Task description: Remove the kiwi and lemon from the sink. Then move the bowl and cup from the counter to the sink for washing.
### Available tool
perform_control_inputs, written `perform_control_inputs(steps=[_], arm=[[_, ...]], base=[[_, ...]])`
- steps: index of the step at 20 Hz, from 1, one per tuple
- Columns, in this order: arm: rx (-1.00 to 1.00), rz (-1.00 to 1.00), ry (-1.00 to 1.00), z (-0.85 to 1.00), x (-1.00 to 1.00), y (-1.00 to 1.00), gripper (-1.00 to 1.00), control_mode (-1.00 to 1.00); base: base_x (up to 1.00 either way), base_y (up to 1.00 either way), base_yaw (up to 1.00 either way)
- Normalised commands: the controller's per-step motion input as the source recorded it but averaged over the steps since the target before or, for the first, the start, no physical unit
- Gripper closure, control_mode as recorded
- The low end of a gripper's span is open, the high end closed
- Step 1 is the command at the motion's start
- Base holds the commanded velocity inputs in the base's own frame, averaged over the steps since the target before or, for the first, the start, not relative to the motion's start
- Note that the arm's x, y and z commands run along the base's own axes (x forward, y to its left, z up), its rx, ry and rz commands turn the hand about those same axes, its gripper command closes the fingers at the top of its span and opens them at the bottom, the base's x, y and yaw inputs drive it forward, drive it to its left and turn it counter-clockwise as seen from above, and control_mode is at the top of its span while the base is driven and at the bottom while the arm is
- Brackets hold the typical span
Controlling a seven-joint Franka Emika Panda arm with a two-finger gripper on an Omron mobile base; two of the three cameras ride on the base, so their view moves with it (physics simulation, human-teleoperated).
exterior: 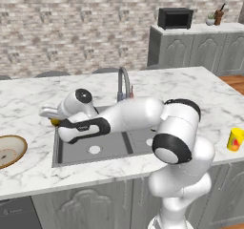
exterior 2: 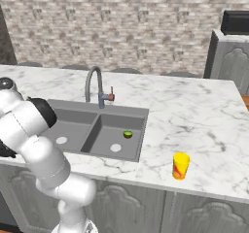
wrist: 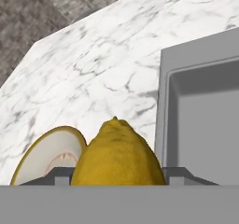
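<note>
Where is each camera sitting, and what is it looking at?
Left base view: behind the arm to its left, facing the sink, the bowl and the cup; the white arm crosses the middle toward the sink's left edge.
Right base view: behind to its right, facing the same sink, a kiwi in the right basin; the arm rises at the left.
Hand view: on the hand, looking along the gripper at the lemon between its fingertips.
Both base views share the sink, faucet and cup.
</note>
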Motion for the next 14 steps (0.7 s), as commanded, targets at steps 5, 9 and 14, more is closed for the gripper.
perform_control_inputs(steps=[5, 9, 14], arm=[[0.0, 0.0, 0.02, -0.07, 0.19, 0.25, 1.0, -1.0], [0.0, 0.0, 0.03, -0.06, 0.18, 0.26, 1.0, -1.0], [0.0, 0.0, 0.06, -0.07, 0.15, 0.24, 1.0, -1.0]], base=[[0.0, 0.0, 0.0], [0.0, 0.0, 0.0], [0.0, 0.0, 0.0]])
